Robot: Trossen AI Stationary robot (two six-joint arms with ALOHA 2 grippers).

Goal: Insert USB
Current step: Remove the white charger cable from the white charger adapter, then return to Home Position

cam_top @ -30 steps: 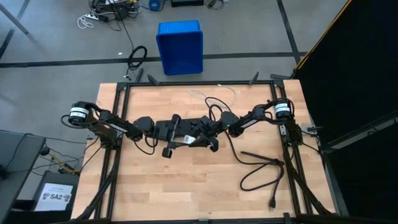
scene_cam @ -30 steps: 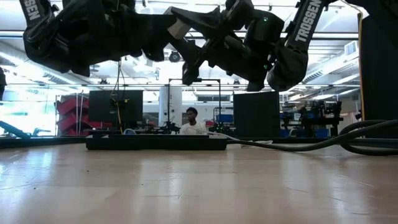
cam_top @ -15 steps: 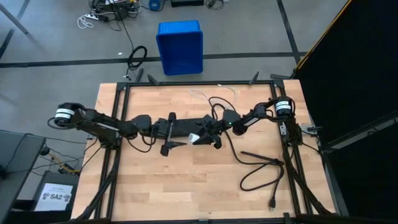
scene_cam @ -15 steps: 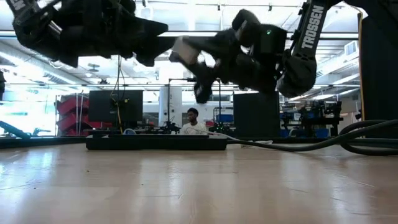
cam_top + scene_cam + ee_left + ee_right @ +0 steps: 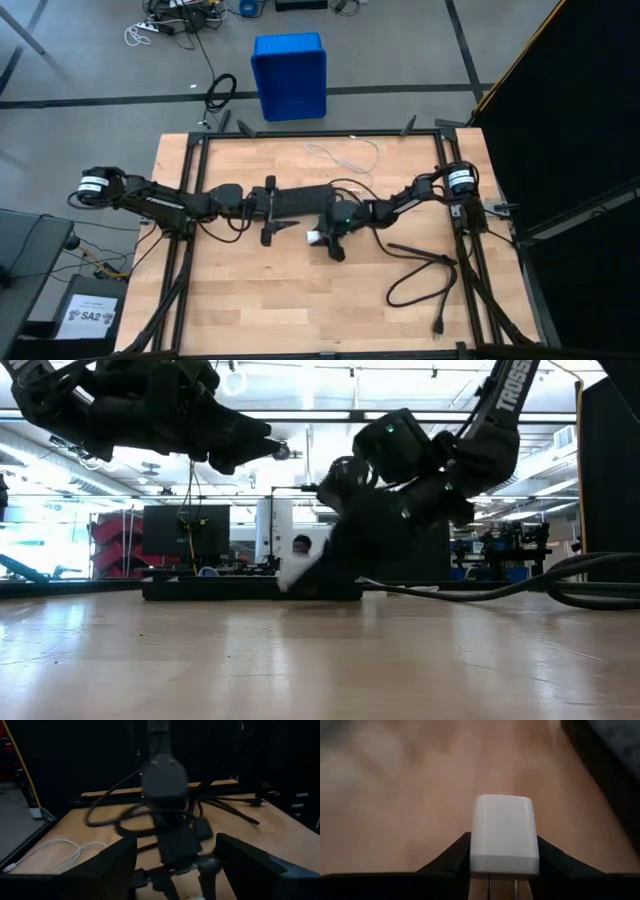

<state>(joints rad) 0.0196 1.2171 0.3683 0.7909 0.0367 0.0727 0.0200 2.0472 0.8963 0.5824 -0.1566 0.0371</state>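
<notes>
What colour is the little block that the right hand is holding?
White; the charger block in the right hand shows best in the right wrist view.

Power strip (image 5: 300,197): table centre.
USB (image 5: 345,152): one o'clock of strip, near the table's far edge.
Cord (image 5: 420,275): four o'clock.
Bin (image 5: 290,75): on floor beyond table, twelve o'clock.
Adapter (image 5: 316,237): just beside strip, five o'clock.

Below me, the pale wooden plank table (image 5: 250,290) carries a long black power strip (image 5: 300,197), its thick black cord (image 5: 415,272), and a thin white cable (image 5: 345,158) looped near the far edge.
</notes>
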